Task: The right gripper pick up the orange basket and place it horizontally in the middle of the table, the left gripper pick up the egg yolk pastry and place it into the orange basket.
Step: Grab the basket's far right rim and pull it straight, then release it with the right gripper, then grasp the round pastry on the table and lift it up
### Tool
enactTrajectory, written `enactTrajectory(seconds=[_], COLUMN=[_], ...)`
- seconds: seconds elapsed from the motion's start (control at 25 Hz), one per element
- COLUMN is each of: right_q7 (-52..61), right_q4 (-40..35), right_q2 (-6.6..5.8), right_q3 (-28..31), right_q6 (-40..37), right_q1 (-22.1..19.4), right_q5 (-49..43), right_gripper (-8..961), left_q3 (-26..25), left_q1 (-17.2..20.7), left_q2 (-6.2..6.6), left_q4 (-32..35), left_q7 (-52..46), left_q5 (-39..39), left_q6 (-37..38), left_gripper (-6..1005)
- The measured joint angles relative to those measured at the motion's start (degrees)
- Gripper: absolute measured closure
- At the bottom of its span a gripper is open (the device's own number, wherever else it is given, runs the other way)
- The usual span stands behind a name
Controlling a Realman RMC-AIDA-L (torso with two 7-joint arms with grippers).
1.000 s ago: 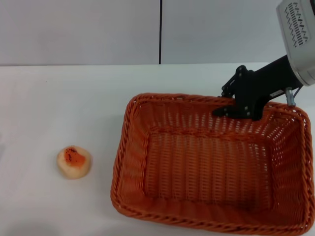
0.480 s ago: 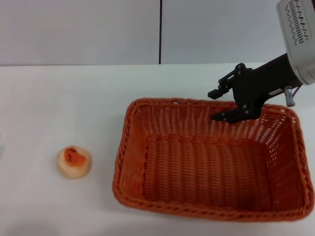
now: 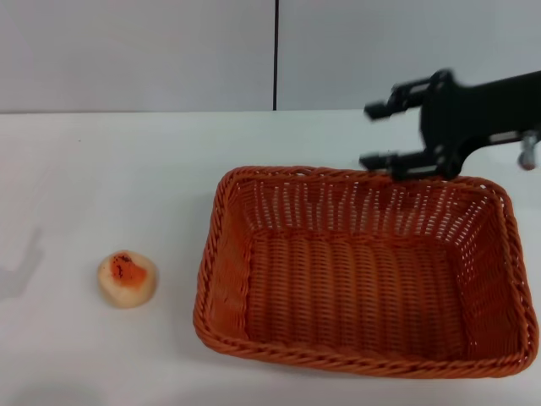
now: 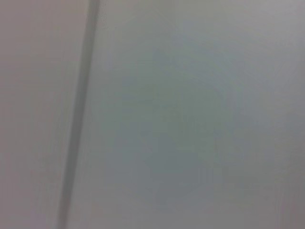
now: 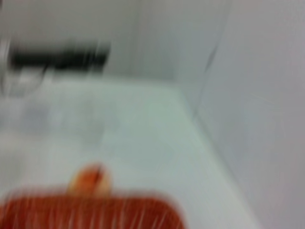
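The orange basket (image 3: 355, 296) lies flat on the white table (image 3: 110, 169), right of centre, with its long side running left to right and nothing inside it. My right gripper (image 3: 372, 135) hovers open just above and behind the basket's far rim, touching nothing. The egg yolk pastry (image 3: 127, 278) sits on the table to the left of the basket, a hand's width from it. In the right wrist view the basket's rim (image 5: 86, 212) and the pastry (image 5: 90, 179) show as a blur. My left gripper is out of view; its wrist view shows only a grey wall.
A grey panelled wall with a dark vertical seam (image 3: 275, 55) stands behind the table. A faint shadow (image 3: 21, 271) falls on the table at the far left. A dark blurred shape (image 5: 57, 57) shows far off in the right wrist view.
My right gripper opened, let go of the basket's far rim, and rose up and back. The basket dropped from a raised tilt to lie flat on the table.
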Motion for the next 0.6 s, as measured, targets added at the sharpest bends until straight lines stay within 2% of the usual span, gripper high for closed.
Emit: enactTrajectory(seconds=[0.04, 0.08, 0.12, 0.16, 0.2, 0.24, 0.28, 0.32, 0.36, 0.4, 0.44, 0.52, 0.56, 0.6], right_q7=[0.0, 0.8, 0.8, 0.8, -0.9, -0.9, -1.9, -4.9, -4.9, -8.1, -8.1, -13.3, -13.3, -16.0], right_q4=[0.0, -1.3, -2.2, -2.2, -0.8, -0.8, 0.4, 4.0, 4.0, 8.1, 8.1, 14.4, 14.4, 18.4], right_q2=[0.00, 0.05, 0.33, 0.33, 0.46, 0.46, 0.43, 0.33, 0.33, 0.42, 0.42, 0.46, 0.46, 0.45], right_q3=[0.0, 0.5, 2.0, 2.0, 3.4, 3.4, 3.9, 5.2, 5.2, 6.1, 6.1, 6.6, 6.6, 7.3], right_q6=[0.0, 0.2, 0.5, 0.5, 0.7, 0.7, 0.7, 0.6, 0.6, -0.1, -0.1, -2.8, -2.8, -4.7], right_q1=[0.0, -2.4, -7.0, -7.0, -11.7, -11.7, -13.7, -17.3, -17.3, -20.3, -20.3, -23.3, -23.3, -24.5], right_q5=[0.0, 3.6, 11.3, 11.3, 20.3, 20.3, 24.1, 33.1, 33.1, 40.5, 40.5, 49.5, 49.5, 52.7], right_gripper=[315, 315, 315, 315, 315, 315, 315, 315, 315, 315, 315, 315, 315, 315], left_q3=[2.3, 4.7, 10.0, 10.0, 12.3, 14.5, 17.1, 19.3, 19.3, 19.9, 20.0, 19.7, 19.7, 19.7], left_q1=[0.0, 0.0, -0.1, -0.1, -0.1, -0.1, -0.2, -0.7, -0.7, -1.4, -2.2, -3.5, -4.3, -5.0], left_q2=[0.06, 0.14, 0.30, 0.30, 0.37, 0.46, 0.61, 0.71, 0.71, 0.68, 0.59, 0.50, 0.53, 0.67], left_q4=[-2.4, -5.0, -10.4, -10.4, -12.5, -14.6, -17.7, -21.8, -21.8, -24.0, -25.7, -27.5, -28.4, -29.4], left_q7=[-1.8, -3.9, -8.0, -8.0, -9.5, -10.8, -13.0, -16.1, -16.1, -18.0, -19.6, -21.9, -23.7, -25.8], left_q5=[0.0, 0.0, 0.0, 0.0, 0.0, 0.2, 1.2, 4.4, 4.4, 7.5, 10.6, 15.1, 17.7, 20.2], left_q6=[1.2, 2.7, 6.2, 6.2, 7.8, 9.3, 11.7, 14.7, 14.7, 16.3, 17.3, 18.2, 18.5, 18.6], left_gripper=[265, 265, 266, 266, 266, 266, 266, 267, 267, 267, 267, 268, 268, 268])
